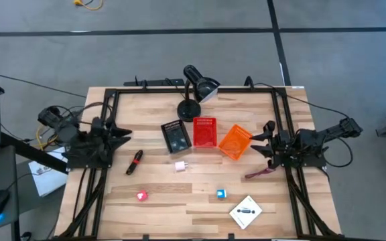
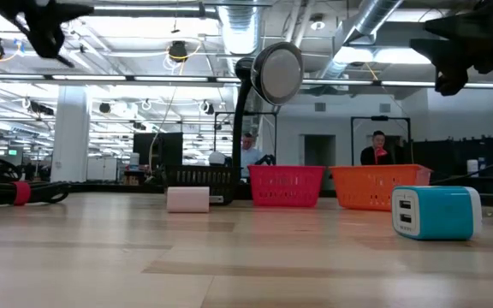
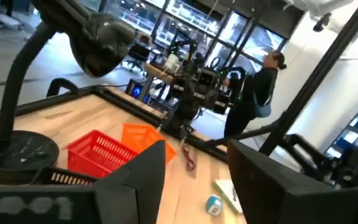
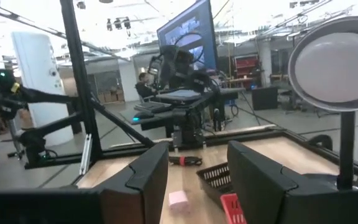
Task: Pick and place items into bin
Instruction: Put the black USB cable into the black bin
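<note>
Left gripper [image 1: 122,137]: centre-left, fingers spread, empty.
Right gripper [image 1: 263,139]: centre-right, spread, empty.
Advice: descend squarely over the maroon cord [image 1: 260,173], then carry it to the orange bin [image 1: 235,142].

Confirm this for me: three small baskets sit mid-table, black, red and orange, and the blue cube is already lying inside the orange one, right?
Not quite. The black wire basket, red plastic basket and tilted orange plastic basket do sit mid-table, but the small blue cube is not in the orange one. The high view shows it lying on the bare wooden table, apart from all three baskets.
</note>
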